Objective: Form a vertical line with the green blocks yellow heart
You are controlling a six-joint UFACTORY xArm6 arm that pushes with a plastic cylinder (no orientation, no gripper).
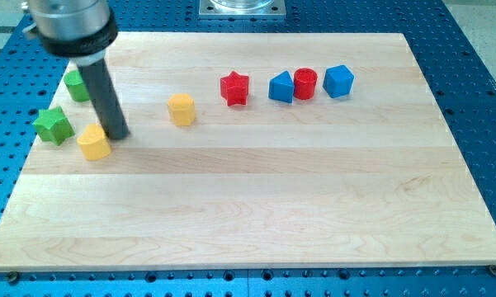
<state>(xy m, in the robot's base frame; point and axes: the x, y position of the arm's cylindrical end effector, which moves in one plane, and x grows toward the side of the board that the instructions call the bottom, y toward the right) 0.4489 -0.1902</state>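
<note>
A green star (53, 124) lies near the board's left edge. A second green block (77, 85) sits above it, partly hidden behind my rod. A yellow heart (93, 142) lies just right of and below the green star. My tip (118, 134) rests on the board right next to the yellow heart, at its upper right, close or touching.
A yellow block (181, 109) lies right of my tip. Further right a row runs across the upper board: a red star (234, 88), a blue block (281, 87), a red cylinder (304, 83) and another blue block (338, 81). The wooden board (256, 206) sits on a blue perforated table.
</note>
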